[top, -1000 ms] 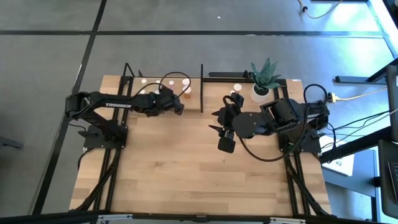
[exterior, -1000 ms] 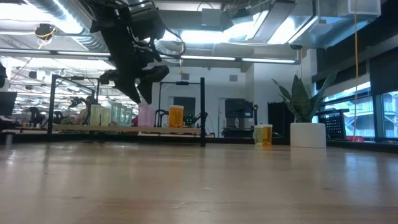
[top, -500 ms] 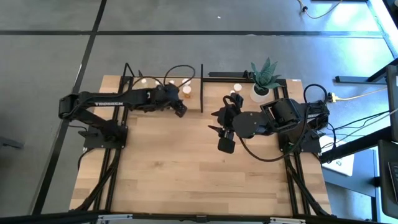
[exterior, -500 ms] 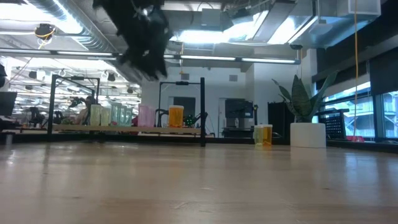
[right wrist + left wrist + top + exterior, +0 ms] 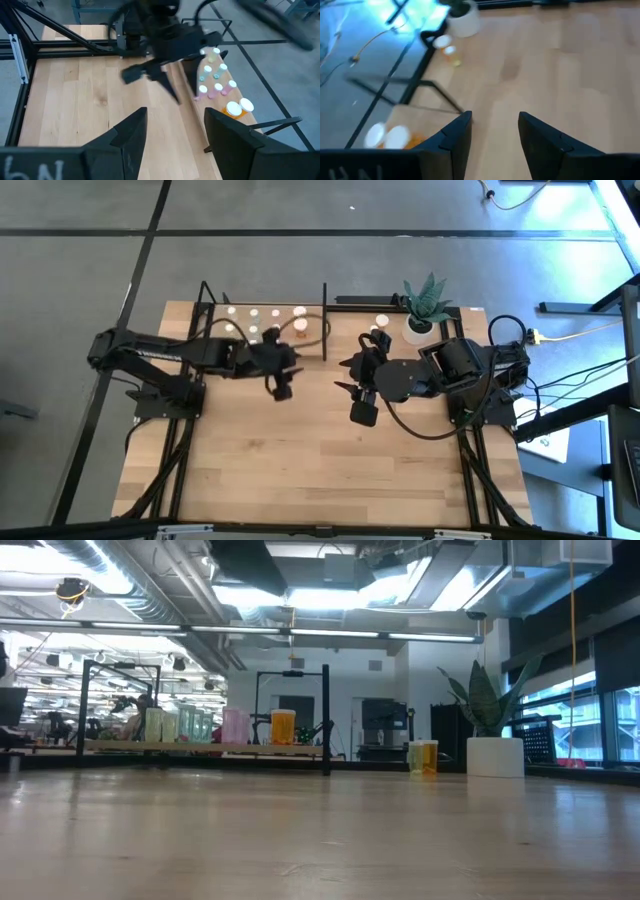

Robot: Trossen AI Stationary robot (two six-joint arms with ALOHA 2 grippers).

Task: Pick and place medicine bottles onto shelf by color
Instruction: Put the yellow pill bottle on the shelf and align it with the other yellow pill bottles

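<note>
Left gripper point(image 5: 281, 388): withdrawn from shelf point(image 5: 262, 345) to bare table point(image 5: 320, 450), jaws parted, empty; bottles point(image 5: 262, 321) standing on shelf, two more point(image 5: 377, 326) beside plant; right gripper point(image 5: 361, 409) mid-table, jaws parted, empty; next pick pending.

overhead, table-level, two wrist cams; shared table point(image 5: 320, 450).

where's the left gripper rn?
High view: left gripper hangs over bare table just in front of the shelf, jaws open and empty, left of the right gripper.
</note>
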